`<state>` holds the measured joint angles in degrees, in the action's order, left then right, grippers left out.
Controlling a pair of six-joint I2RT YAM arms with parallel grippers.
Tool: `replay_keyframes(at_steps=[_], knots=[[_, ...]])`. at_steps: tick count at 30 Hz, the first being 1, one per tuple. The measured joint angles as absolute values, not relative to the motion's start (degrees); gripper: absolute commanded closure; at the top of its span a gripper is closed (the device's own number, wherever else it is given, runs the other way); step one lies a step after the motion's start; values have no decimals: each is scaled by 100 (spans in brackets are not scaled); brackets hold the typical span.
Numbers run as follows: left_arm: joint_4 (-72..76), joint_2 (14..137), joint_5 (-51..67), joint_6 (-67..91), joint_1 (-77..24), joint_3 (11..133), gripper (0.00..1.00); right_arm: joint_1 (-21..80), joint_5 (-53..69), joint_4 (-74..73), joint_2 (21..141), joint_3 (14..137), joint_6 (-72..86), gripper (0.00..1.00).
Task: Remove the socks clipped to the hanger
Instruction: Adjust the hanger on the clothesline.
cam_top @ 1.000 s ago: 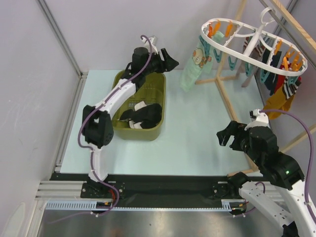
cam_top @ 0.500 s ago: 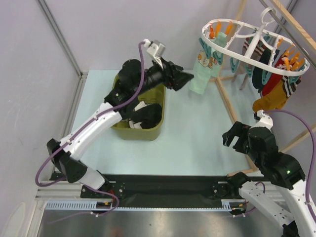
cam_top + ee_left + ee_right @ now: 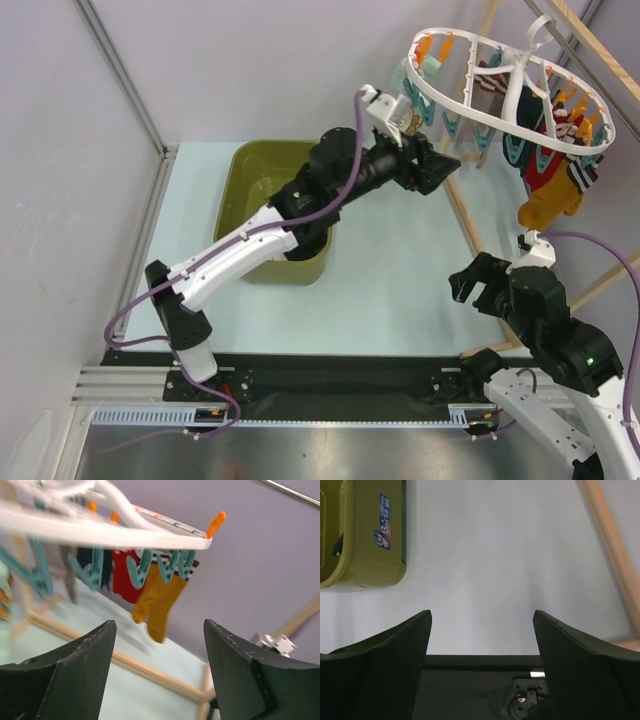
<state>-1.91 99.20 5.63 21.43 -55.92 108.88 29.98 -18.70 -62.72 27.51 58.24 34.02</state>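
Note:
The white oval hanger (image 3: 500,95) hangs at the top right from the wooden rack. A mustard sock (image 3: 548,205), a red sock (image 3: 562,150) and dark socks hang from its far pegs. A pale mint sock (image 3: 408,75) shows partly behind my left wrist. My left gripper (image 3: 440,165) is open and empty, raised just below the ring's near end. In the left wrist view the gripper (image 3: 159,625) faces the ring (image 3: 100,537), the teal pegs (image 3: 90,572), the red sock (image 3: 125,580) and the mustard sock (image 3: 160,600), all apart from it. My right gripper (image 3: 468,280) is open and empty, well above the table (image 3: 481,614).
The olive tub (image 3: 250,170) stands at the back left, partly under my left arm; it also shows in the right wrist view (image 3: 365,545). The light wooden rack's legs (image 3: 460,210) run along the table's right side and show in the right wrist view (image 3: 612,545).
My left arm has swung from over the tub to the right and up, under the hanger's near end. The hanger and socks have swayed. The right arm has barely moved.

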Motion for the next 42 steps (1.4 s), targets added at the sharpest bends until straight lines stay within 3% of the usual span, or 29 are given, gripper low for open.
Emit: replay_keyframes(at_steps=[5,13,23,29,36,42], knots=[[-495,10328,-569,416,-6324,12066,21,2998,-1601,-6156,2698,5813,3267,11],[-257,10532,-788,-2917,-6353,12287,21,2998,-1267,-6084,2298,5813,3103,11],[132,12149,-1142,-5710,-6335,13139,20,2998,-1002,-6051,2056,5839,3033,10],[480,12648,-1273,-6329,-6348,13170,42,2998,-1048,-6064,1920,5876,2945,9],[904,12665,-1247,-6910,-6514,13336,82,2998,-1109,-6064,1876,5874,2877,8],[1162,12665,-1175,-7157,-6777,13369,94,2998,-1142,-6062,1857,5874,2853,8]])
